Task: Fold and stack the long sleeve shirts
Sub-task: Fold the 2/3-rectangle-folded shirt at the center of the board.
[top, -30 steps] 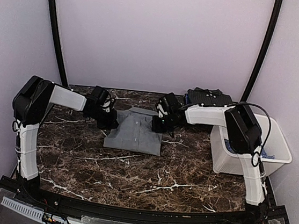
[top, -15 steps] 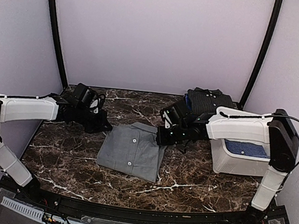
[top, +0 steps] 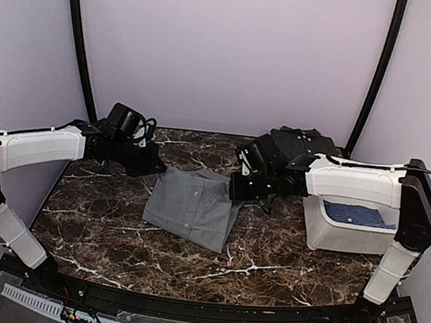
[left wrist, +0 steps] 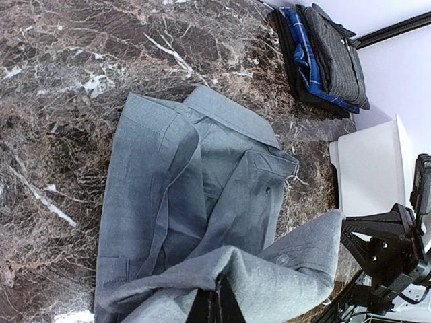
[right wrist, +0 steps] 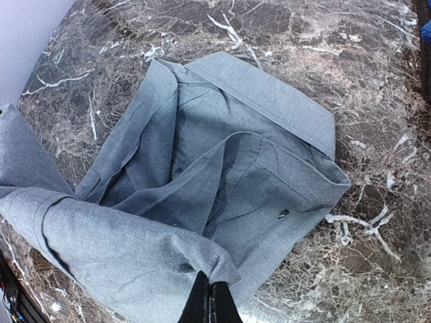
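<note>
Raising grey shirt edge rearward

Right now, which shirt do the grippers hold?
The grey shirt mid-table, pinched by the left gripper and right gripper. The folded stack at the back and the blue shirt in the tub lie untouched.

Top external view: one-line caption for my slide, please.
The left gripper and right gripper pinch the grey shirt by its far corners on the marble table.

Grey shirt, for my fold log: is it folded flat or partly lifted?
Partly lifted, mid-fold. The grey shirt has one edge pinched up in the left gripper and right gripper; its collar end lies flat.
</note>
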`<state>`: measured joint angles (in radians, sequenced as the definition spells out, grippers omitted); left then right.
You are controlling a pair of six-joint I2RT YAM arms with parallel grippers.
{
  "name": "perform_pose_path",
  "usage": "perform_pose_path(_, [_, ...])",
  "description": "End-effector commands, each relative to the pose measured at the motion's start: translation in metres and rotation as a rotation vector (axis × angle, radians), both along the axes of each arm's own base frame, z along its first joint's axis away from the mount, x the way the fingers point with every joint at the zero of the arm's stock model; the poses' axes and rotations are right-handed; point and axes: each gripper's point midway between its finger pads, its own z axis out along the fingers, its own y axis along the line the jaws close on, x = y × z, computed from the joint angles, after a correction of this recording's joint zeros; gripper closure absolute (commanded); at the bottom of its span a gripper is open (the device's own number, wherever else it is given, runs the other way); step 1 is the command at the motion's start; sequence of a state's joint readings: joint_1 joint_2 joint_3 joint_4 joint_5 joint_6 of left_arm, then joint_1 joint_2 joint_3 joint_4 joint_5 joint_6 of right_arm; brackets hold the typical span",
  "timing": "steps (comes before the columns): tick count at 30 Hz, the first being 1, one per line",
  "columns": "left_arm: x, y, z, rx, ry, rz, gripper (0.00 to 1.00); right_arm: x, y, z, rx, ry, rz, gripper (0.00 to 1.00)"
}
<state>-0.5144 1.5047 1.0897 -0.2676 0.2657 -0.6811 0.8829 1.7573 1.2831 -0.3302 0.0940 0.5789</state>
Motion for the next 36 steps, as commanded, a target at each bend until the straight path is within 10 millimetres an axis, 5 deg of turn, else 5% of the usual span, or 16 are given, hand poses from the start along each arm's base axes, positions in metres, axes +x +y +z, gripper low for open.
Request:
perform_pose_path(1, [0.007, -0.003, 0.013, 0.014, -0.034, -0.018, 1.0, 0.008, 0.003, 0.043, 0.047, -0.086, -0.006, 1.0])
perform_pose_path(13, [0.026, -0.019, -0.035, 0.036, 0.034, -0.043, 1.0, 0.016, -0.011, -0.015, -0.016, 0.021, -0.045, 1.0])
perform_pose_path(17, [0.035, -0.024, -0.065, 0.074, 0.085, -0.048, 1.0, 0.024, -0.017, -0.023, -0.05, 0.029, -0.051, 0.79])
perform_pose_path(23, [0.037, -0.026, -0.078, 0.088, 0.111, -0.063, 1.0, 0.051, -0.032, -0.016, -0.087, -0.003, -0.106, 0.71])
perform_pose_path(30, [0.035, -0.025, -0.079, 0.097, 0.112, -0.069, 1.0, 0.075, -0.035, -0.033, -0.159, 0.016, -0.133, 0.86])
perform_pose_path(36, [0.034, -0.024, -0.079, 0.1, 0.113, -0.07, 1.0, 0.069, -0.047, -0.045, -0.208, 0.038, -0.152, 1.0])
